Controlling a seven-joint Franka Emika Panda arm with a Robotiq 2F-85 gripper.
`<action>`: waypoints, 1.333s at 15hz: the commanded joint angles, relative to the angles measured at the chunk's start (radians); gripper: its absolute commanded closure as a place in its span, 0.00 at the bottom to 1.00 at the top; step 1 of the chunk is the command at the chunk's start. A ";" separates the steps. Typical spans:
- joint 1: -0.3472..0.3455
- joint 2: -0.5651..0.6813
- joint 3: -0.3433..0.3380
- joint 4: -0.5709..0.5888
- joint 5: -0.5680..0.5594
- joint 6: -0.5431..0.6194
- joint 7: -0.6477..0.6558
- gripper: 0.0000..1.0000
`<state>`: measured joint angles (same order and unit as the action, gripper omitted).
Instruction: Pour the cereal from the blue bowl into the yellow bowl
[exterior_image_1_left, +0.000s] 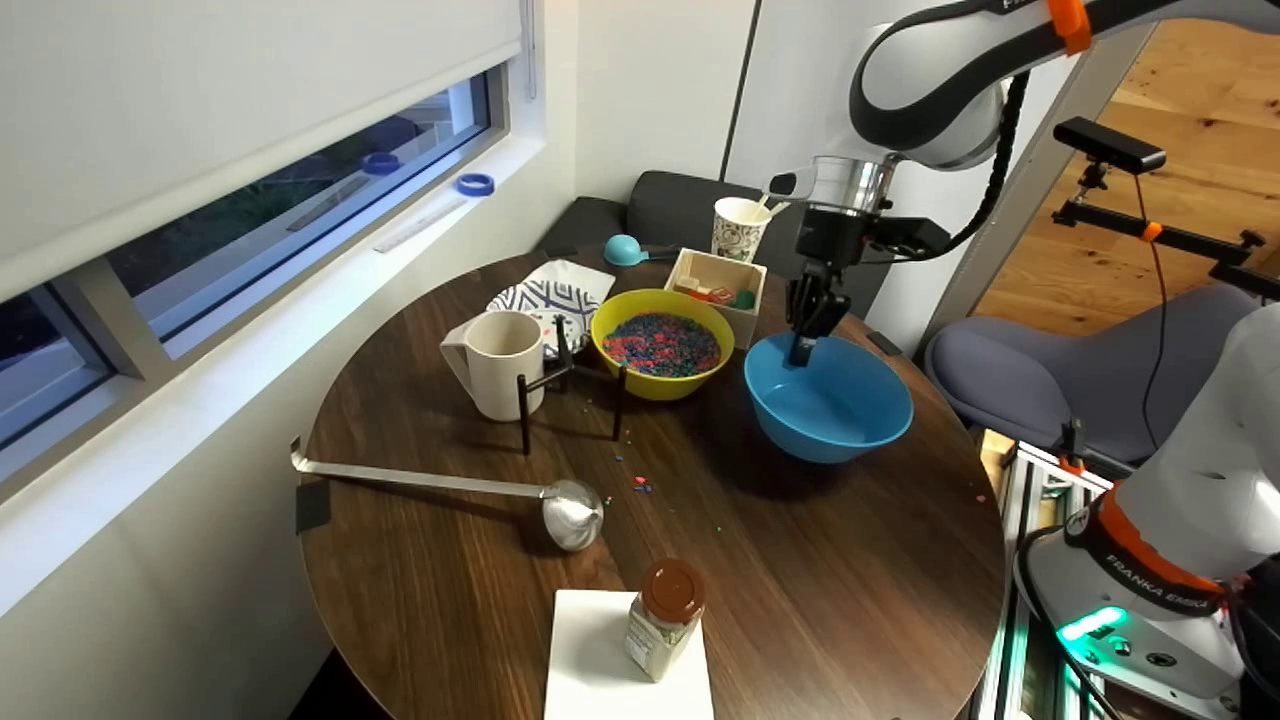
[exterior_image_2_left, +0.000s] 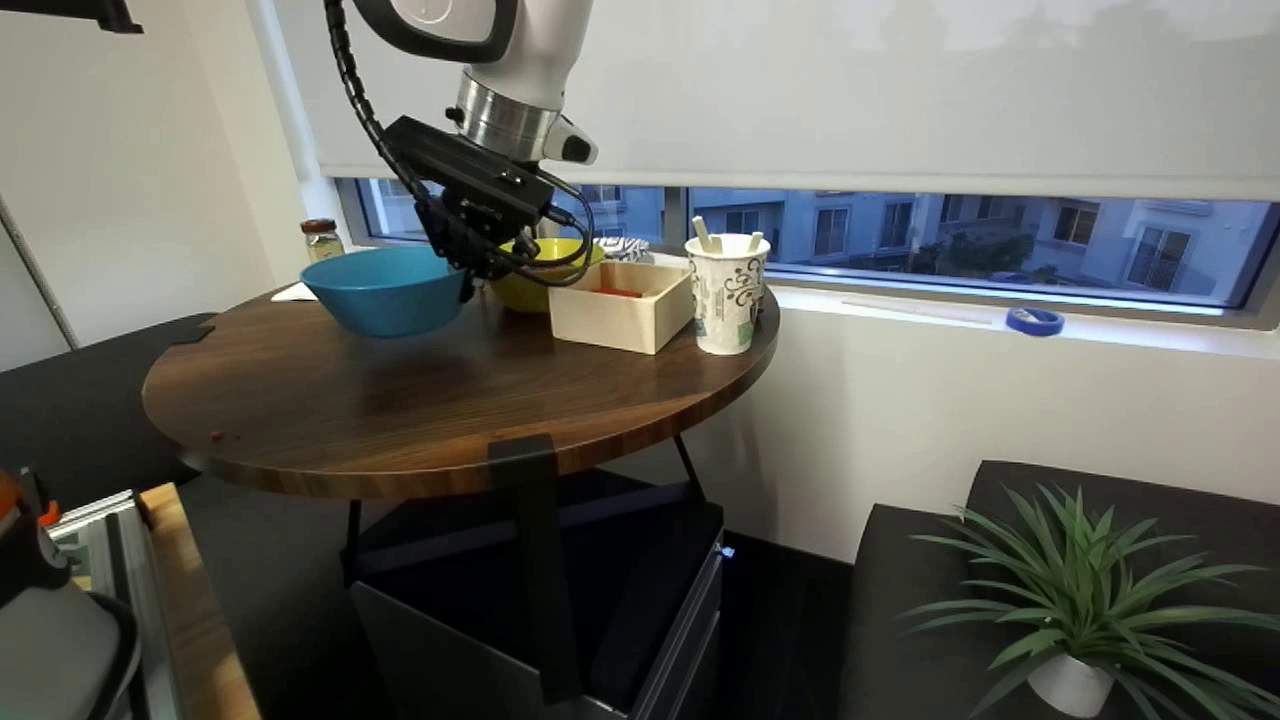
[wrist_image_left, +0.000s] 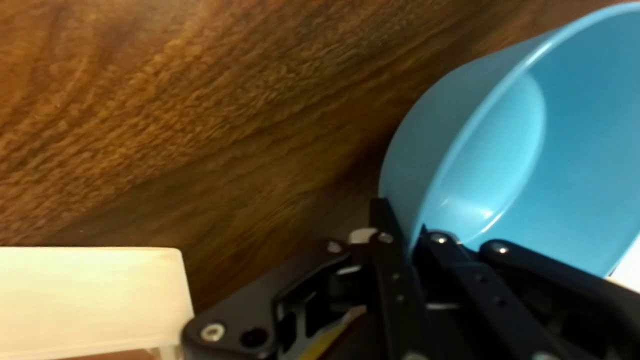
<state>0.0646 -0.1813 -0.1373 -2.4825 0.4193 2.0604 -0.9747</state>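
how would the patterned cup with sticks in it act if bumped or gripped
The patterned cup looks like paper and would probably dent under a firm squeeze. Tall with a narrower base, it might tip if bumped, perhaps spilling the sticks poking above its rim.

The arm is white with broad black bands and an orange strap, and a silver collar sits just above the black gripper, whose links carry bright round screws. Beside and above the gripper runs a ribbed black cable. Well apart from the gripper, the white base bears an orange ring, a black strip lettered FRANKA EMIKA and a glowing green light.
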 joint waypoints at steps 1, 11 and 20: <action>-0.005 0.017 0.023 -0.024 0.038 0.041 -0.078 0.99; -0.013 0.070 0.047 -0.021 0.070 0.124 -0.112 0.99; -0.017 0.091 0.058 -0.007 0.057 0.139 -0.078 0.99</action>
<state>0.0616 -0.1127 -0.0978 -2.4890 0.4551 2.1619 -1.0578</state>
